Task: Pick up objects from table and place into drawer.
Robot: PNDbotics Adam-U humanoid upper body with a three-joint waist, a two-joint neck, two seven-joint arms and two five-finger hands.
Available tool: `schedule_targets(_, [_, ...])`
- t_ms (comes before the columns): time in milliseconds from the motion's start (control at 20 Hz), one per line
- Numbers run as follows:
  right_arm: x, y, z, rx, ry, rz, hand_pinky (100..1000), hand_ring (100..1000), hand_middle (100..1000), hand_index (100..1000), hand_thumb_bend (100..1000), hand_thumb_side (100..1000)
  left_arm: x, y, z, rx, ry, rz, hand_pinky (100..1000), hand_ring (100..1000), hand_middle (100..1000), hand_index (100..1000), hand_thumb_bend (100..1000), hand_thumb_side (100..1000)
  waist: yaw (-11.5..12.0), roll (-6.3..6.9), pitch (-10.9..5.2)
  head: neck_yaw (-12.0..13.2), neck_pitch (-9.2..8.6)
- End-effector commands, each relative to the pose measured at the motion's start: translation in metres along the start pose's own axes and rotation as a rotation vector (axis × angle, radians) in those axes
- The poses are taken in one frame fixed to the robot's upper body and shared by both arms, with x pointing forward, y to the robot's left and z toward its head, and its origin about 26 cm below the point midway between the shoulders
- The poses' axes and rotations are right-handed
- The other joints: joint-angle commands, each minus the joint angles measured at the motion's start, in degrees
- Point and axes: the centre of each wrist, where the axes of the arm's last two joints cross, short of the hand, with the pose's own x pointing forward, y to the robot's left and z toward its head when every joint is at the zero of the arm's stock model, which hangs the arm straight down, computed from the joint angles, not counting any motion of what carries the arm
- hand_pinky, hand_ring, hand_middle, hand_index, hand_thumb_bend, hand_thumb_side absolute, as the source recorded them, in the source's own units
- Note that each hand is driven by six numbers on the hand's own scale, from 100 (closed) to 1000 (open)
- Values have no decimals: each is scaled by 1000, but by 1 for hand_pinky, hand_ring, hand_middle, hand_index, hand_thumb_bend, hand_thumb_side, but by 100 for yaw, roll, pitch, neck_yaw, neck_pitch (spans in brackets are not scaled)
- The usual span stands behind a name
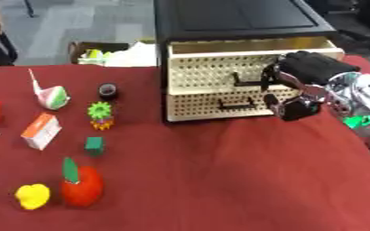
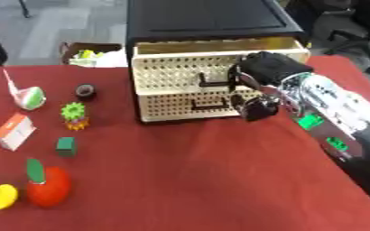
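At the perforated cream drawer (image 1: 219,81), the right hand (image 1: 302,79) has fingers curled, grasping the top drawer's handle.

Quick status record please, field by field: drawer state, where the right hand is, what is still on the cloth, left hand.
drawer unit: black-topped cabinet with two cream perforated drawers
top drawer: pulled out, open at the top
right hand: at the drawer fronts, fingers curled, holding the top drawer's handle
left hand: not in view
still on red cloth: tomato, yellow toy, green block, green spiky toy, black roll, orange and white box
in drawer: contents hidden
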Motion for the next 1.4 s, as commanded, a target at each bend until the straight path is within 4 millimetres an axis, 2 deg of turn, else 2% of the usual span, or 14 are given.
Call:
schedule_targets(50, [2, 0, 10, 23, -25, 21, 100, 100, 100, 649, 100, 129, 6, 6, -8, 8, -43, -4, 668, 803, 874, 1000, 100, 932, -9, 24, -81, 25, -32])
schedule_targets(450, [10, -1, 28, 20, -61, 33, 100, 100, 100, 646, 100, 131, 6, 6, -8, 8, -45, -2, 668, 803, 875, 1000, 100, 932, -22, 32, -88, 49, -33])
schedule_targets(1400, [2, 20, 33, 57, -82, 41, 100, 100, 100, 623, 100, 132, 6, 6, -8, 11, -54, 2, 667, 807, 876, 1000, 100, 931, -51, 42, -101, 68, -29])
